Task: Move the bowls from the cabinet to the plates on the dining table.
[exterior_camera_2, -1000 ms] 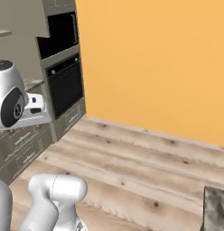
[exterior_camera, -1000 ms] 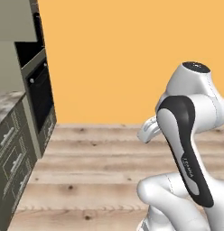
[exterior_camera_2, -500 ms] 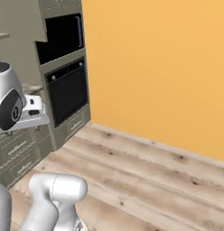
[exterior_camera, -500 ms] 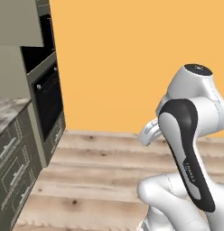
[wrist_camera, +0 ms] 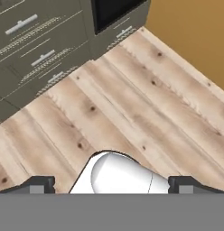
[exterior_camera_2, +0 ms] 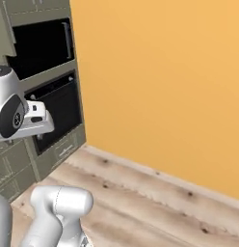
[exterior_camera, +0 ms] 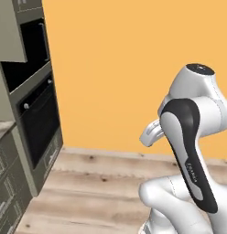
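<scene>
Facing an orange wall (exterior_camera: 124, 68) over a pale wood plank floor (exterior_camera_2: 155, 202). A tall grey-green oven column (exterior_camera: 35, 105) is the landmark, standing at the left edge of both base views. It holds a black built-in microwave (exterior_camera_2: 42, 46) above and a black oven door (exterior_camera_2: 59, 111) below. Left of the column in the left base view, low drawers (exterior_camera: 5, 192) sit under a sliver of speckled worktop (exterior_camera: 3, 128).

Arm folded high, well right of the column in the left base view; white links, one dark cover (exterior_camera: 188, 155). In the right base view its wrist end (exterior_camera_2: 25, 120) overlaps the lower part of the oven door.

Hand view looks down at the floor, with the column's base and the drawer fronts (wrist_camera: 37, 40), horizontal handles on them, along the top left. Fingers (wrist_camera: 39, 185) spread wide at the bottom corners, nothing between them; gripper (wrist_camera: 111, 187) empty.

Bowls, wall cabinet, plates and dining table: none identifiable from this position, so I cannot tell where they are relative to the column.
</scene>
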Tool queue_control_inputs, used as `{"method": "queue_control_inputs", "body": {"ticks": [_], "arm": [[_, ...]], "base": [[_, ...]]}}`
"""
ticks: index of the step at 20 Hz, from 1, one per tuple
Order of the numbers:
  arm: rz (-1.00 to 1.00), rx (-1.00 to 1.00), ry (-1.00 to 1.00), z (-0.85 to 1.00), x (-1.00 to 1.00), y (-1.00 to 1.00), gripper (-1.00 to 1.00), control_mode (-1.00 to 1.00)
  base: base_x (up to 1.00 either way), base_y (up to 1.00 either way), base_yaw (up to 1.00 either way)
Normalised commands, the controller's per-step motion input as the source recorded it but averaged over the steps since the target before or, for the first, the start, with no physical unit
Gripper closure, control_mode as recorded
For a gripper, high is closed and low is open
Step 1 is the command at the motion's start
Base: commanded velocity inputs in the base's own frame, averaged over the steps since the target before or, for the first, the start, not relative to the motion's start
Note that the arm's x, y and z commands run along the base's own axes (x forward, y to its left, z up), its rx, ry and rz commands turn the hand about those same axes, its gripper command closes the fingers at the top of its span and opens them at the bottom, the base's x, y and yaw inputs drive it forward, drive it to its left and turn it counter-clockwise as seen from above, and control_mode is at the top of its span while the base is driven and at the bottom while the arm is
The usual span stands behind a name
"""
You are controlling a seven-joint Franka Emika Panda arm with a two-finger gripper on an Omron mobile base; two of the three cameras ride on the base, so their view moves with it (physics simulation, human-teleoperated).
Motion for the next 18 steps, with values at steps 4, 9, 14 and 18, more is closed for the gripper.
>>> {"method": "queue_control_inputs", "body": {"ticks": [4, 9, 14, 18], "arm": [[0.00, 0.00, 0.00, 0.00, 0.00, 0.00, -1.00, 1.00], [0.00, 0.00, 0.00, 0.00, 0.00, 0.00, -1.00, 1.00], [0.00, 0.00, 0.00, 0.00, 0.00, 0.00, -1.00, 1.00], [0.00, 0.00, 0.00, 0.00, 0.00, 0.00, -1.00, 1.00]], "base": [[0.76, -0.13, 0.29], [0.16, 0.00, 0.58], [0.12, 0.00, 0.62], [0.22, -0.03, 0.58]]}}
